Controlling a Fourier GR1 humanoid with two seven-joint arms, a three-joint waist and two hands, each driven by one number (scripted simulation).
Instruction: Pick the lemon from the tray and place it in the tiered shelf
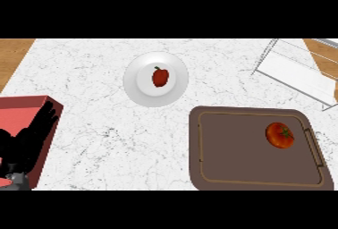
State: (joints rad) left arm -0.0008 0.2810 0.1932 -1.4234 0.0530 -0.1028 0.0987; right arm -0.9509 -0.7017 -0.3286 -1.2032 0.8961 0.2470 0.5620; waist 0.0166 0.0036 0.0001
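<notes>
Fruit on the brown tray (218,179) is round and red-orange with a green stem, looking more like a tomato (280,135) than a lemon; it lies near the tray's right handle, toward the far right corner. The tray sits at the lower right of the white marble counter (99,147).

Well apart from it, at the view's left edge, the left hand (26,138) shows in front of a red box (23,109), its black fingers (45,117) straight and pointing up and away, holding nothing. The whole width of the counter lies between these fingers and the fruit on the tray. The right hand does not show.

At the far middle of the counter stands a white plate (142,91) with a small red pepper (160,77) lying on its centre. In the far right corner stands the tiered shelf (300,74), a white wire-framed rack tilted across the corner, just beyond the tray and apart from it.
</notes>
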